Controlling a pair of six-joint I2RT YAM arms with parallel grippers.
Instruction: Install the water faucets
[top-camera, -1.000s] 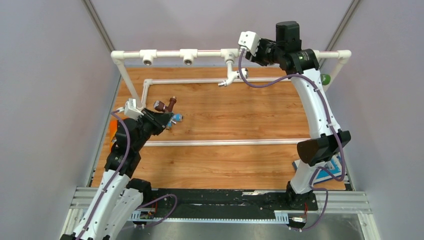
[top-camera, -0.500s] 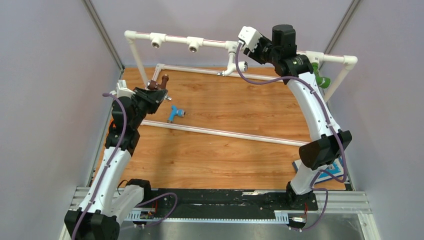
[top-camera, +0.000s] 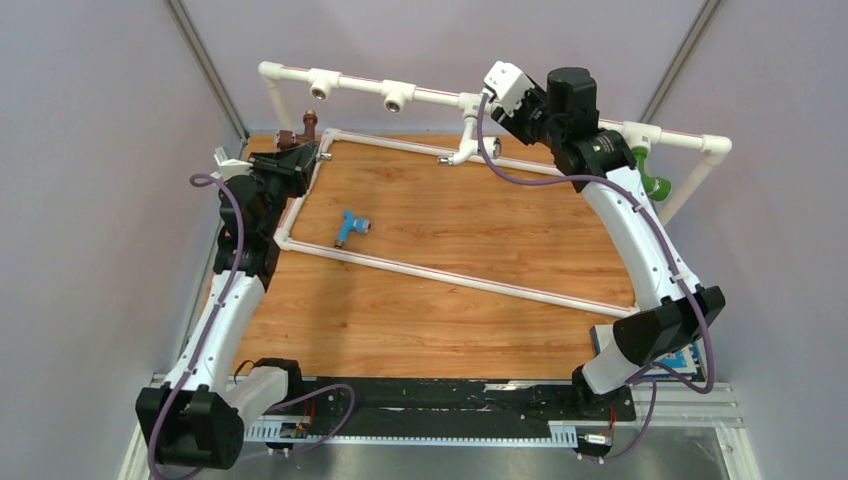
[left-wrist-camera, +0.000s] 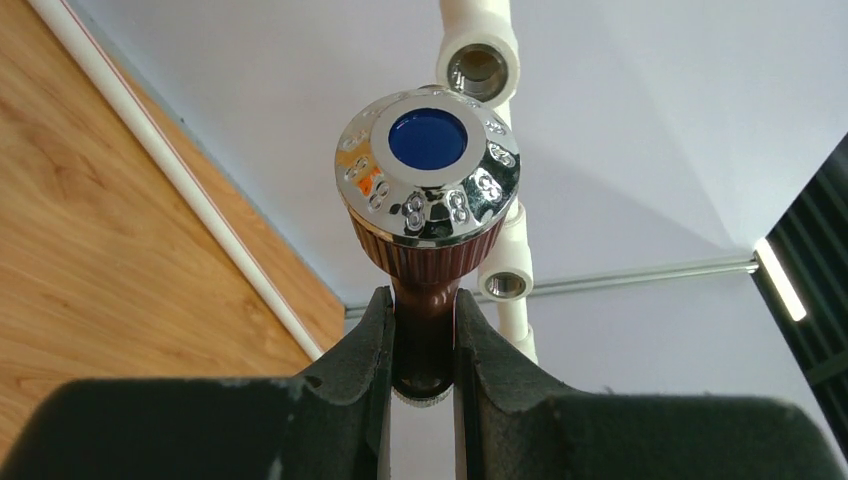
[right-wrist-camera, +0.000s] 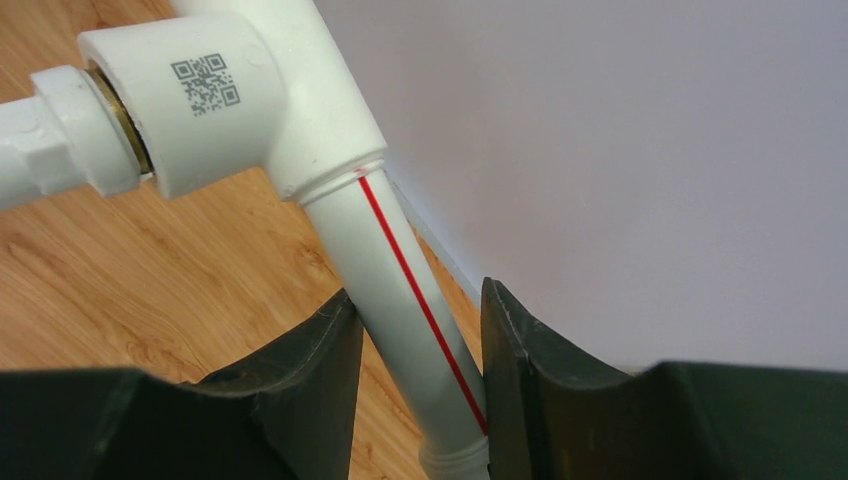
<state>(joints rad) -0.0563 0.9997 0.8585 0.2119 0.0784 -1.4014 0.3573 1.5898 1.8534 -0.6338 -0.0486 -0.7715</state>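
— Faucets, overhead?
— white faucet (top-camera: 468, 148) and green faucet (top-camera: 652, 183) are sitting in the pipe frame (top-camera: 440, 97); light blue faucet (top-camera: 350, 227) is lying loose on the table (top-camera: 480, 250); two sockets (top-camera: 320, 88) are gaping.
— Wrists?
— Left wrist: left gripper (left-wrist-camera: 425, 330) is pinching dark brown faucet (left-wrist-camera: 428, 190). Right wrist: right gripper (right-wrist-camera: 420, 330) is clasping pipe frame.

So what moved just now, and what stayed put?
The left pincer carried the brown faucet up to the far left corner, beside the pipe frame. The right pincer swung the pipe frame round, so it sits skewed. Both grips held; the blue faucet stayed on the table.
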